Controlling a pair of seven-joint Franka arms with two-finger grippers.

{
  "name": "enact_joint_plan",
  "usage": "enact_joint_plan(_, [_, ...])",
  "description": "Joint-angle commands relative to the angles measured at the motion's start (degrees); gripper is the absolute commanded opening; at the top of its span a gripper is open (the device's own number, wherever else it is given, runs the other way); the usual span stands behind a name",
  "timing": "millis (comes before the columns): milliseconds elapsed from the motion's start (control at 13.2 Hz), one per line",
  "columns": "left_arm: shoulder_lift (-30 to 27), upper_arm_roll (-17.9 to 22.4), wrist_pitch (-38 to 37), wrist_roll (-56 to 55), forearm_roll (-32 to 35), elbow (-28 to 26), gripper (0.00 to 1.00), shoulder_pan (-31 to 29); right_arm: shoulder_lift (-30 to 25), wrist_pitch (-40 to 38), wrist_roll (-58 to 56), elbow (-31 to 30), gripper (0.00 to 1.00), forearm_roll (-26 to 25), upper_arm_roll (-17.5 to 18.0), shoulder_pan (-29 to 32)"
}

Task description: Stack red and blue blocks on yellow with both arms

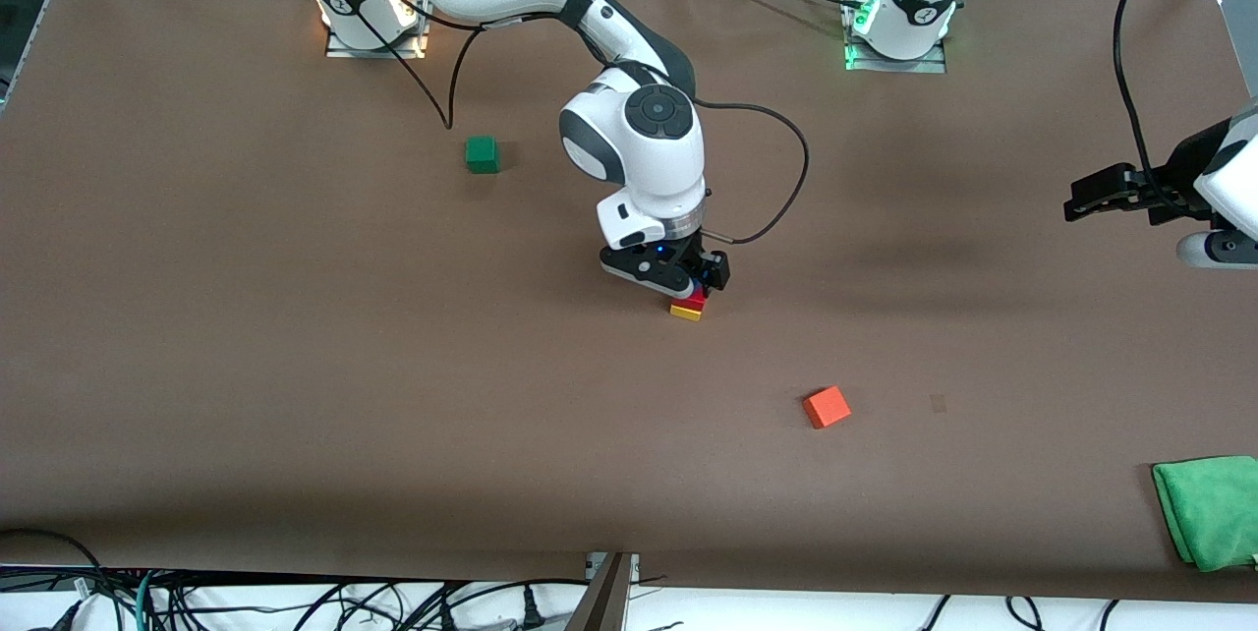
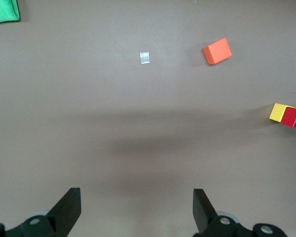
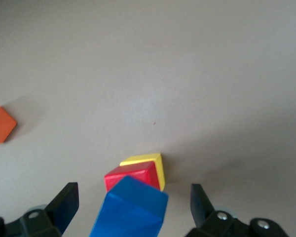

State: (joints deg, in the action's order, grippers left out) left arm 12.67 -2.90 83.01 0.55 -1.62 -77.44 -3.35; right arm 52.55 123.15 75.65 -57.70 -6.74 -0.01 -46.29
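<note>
The yellow cube (image 1: 685, 314) sits mid-table with the red cube (image 1: 695, 300) on it. In the right wrist view the blue cube (image 3: 130, 212) rests on the red cube (image 3: 128, 177), which is on the yellow cube (image 3: 155, 163). My right gripper (image 1: 688, 282) is low over this stack and open (image 3: 133, 184), with its fingers (image 3: 64, 200) standing apart from the blue cube on either side. In the front view the blue cube is hidden by the gripper. My left gripper (image 1: 1081, 199) waits open and empty (image 2: 136, 190) over the left arm's end of the table. The stack (image 2: 288, 116) also shows at the edge of the left wrist view.
An orange-red cube (image 1: 827, 407) lies nearer the front camera than the stack, toward the left arm's end. A dark green cube (image 1: 482, 154) lies farther back, toward the right arm's end. A green cloth (image 1: 1209, 508) lies at the front corner on the left arm's end.
</note>
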Motion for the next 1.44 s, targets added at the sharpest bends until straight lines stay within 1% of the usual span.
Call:
enact_joint_plan(0, [-1.3, 0.1, 0.5, 0.5, -0.2, -1.1, 1.0, 0.4, -5.9, -8.8, -5.5, 0.6, 1.0, 1.2, 0.9, 4.6])
enact_joint_plan(151, [-1.3, 0.1, 0.5, 0.4, -0.2, -1.1, 1.0, 0.4, -10.6, -15.7, -15.2, 0.6, 1.0, 6.6, 0.4, 9.4])
enact_joint_plan(303, [-1.3, 0.0, 0.5, 0.3, -0.3, -1.1, 1.0, 0.4, -15.4, -22.2, -25.3, -0.1, 1.0, 9.5, 0.4, 15.2])
enact_joint_plan(378, [-1.3, 0.1, 0.5, 0.2, -0.2, -1.1, 1.0, 0.4, -18.0, -27.6, -29.9, -1.2, 1.0, 9.7, 0.2, 16.8])
enact_joint_plan(454, [-1.3, 0.1, 0.5, 0.1, -0.2, -1.1, 1.0, 0.4, -20.7, -30.5, -33.7, -2.6, 1.0, 9.7, 0.1, 19.1])
enact_joint_plan(529, [-1.3, 0.1, 0.5, 0.0, -0.3, -1.1, 1.0, 0.4, -24.6, -32.4, -37.2, -5.5, 1.0, 9.8, 0.1, 21.0])
enact_joint_plan(681, [-1.3, 0.2, 0.5, 0.0, -0.3, -1.1, 1.0, 0.3, -34.0, -34.4, -48.0, -14.9, 1.0, 10.2, -1.0, 25.3])
enact_joint_plan(832, [-1.3, 0.4, 0.6, 0.0, -0.3, -1.1, 1.0, 0.2, -43.7, -32.3, -56.8, -27.8, 1.0, 10.2, -5.6, 25.6])
enact_joint_plan(908, [-1.3, 0.4, 0.6, -0.1, -0.3, -1.1, 1.0, 0.2, -47.7, -29.4, -60.1, -33.9, 1.0, 10.2, -7.2, 25.6])
enact_joint_plan(983, [-1.3, 0.5, 0.6, -0.1, -0.4, -1.1, 1.0, 0.0, -50.8, -26.3, -64.4, -38.7, 1.0, 10.2, -9.2, 25.6])
enact_joint_plan(1059, [-1.3, 0.6, 0.6, -0.1, -0.4, -1.1, 1.0, -0.2, -51.8, -25.3, -67.4, -40.5, 1.0, 10.1, -10.1, 25.6])
enact_joint_plan(1361, [-1.3, 0.6, 0.6, 0.0, -0.5, -1.1, 1.0, -1.3, -50.4, -25.6, -67.2, -38.5, 1.0, 9.4, -10.2, 25.7])
